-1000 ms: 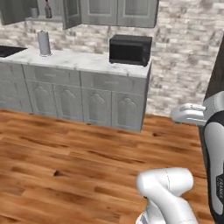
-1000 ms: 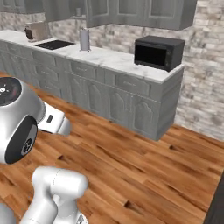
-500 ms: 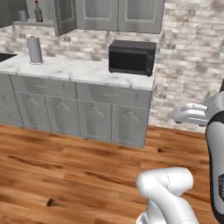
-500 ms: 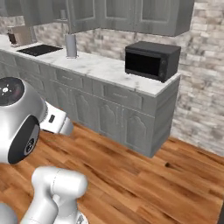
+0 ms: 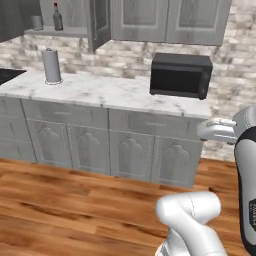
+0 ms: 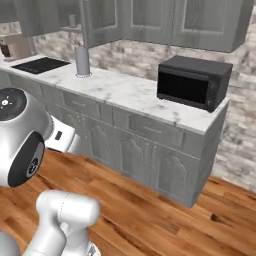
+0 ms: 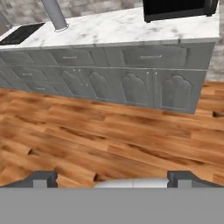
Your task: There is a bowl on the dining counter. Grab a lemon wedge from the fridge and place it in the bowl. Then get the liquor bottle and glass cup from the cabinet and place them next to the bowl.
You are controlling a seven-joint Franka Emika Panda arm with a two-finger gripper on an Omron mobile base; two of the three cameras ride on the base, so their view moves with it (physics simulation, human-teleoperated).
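In the left base view an upper cabinet (image 5: 97,22) stands open at the top left. On its shelf are the dark liquor bottle (image 5: 57,15) and, to its left, the glass cup (image 5: 36,22). The right base view shows the glass cup (image 6: 72,20) behind the open door. My gripper (image 7: 113,178) is open with nothing between its jaws, its two dark fingertips (image 7: 43,177) far apart at the bottom of the hand view, above the wooden floor and well short of the counter. The bowl, the lemon wedge and the fridge are out of view.
A grey marble counter (image 5: 115,92) over grey cupboards runs across ahead. On it stand a black microwave (image 5: 180,75) and a paper towel roll (image 5: 51,65). A cooktop (image 6: 40,64) lies at the counter's left. Wooden floor (image 7: 109,131) lies between me and the cupboards.
The whole picture has shifted: the base has moved, so the counter, microwave and the open cabinet shelf look nearer. The gripper stays open.
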